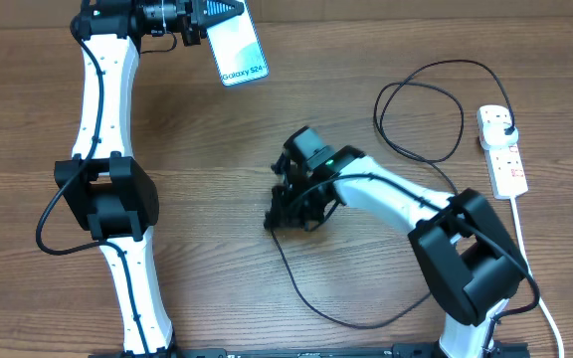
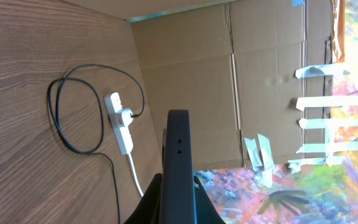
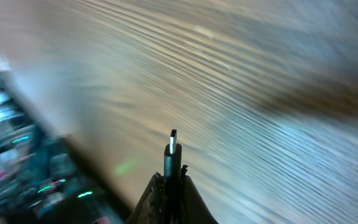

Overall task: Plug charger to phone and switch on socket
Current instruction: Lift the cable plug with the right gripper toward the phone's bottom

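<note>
My left gripper [image 1: 210, 20] is shut on the phone [image 1: 239, 48], holding it above the table's far edge with its blue-teal screen up; in the left wrist view the phone [image 2: 178, 155] shows edge-on between the fingers [image 2: 178, 199]. My right gripper [image 1: 277, 214] is shut on the charger's plug tip [image 3: 173, 152] near the table's middle; the tip sticks out past the fingers [image 3: 171, 186]. The black charger cable [image 1: 306, 293] loops across the table to its plug head [image 1: 506, 132] in the white socket [image 1: 502, 151] at the right edge. The socket also shows in the left wrist view [image 2: 119, 121].
The socket's thick white cord [image 1: 530, 259] runs down the right side toward the front edge. Cardboard panels [image 2: 260, 81] with tape strips stand beyond the table. The right wrist view is motion-blurred over the wood tabletop [image 3: 260, 93].
</note>
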